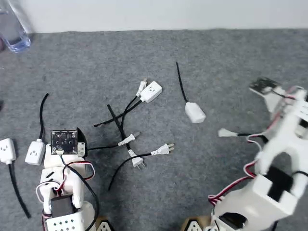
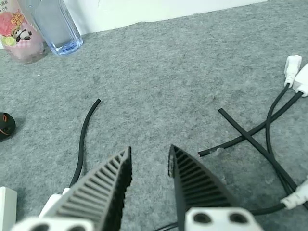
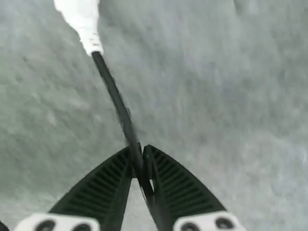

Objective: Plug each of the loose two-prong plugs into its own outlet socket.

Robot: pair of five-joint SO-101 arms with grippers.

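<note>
Plugs (image 1: 163, 150) in the high view lie mid-worktop near sockets (image 1: 151, 91); light, on limp cords. Left wrist view: left claw (image 2: 150, 149) gapes, empty. Right wrist view: right claw (image 3: 139, 148) pinches a black cord (image 3: 113, 91), probably with its plug (image 3: 82, 19) dangling; the rigid body would be the steadier hold.

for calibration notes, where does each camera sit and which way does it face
High view: fixed overhead, looking down on the grey table; both arms at near edge.
Left wrist view: on that arm, facing the far wall past the open left gripper.
Right wrist view: looks down past the right gripper, shut on a black cable.
High and left wrist views share the glass.
</note>
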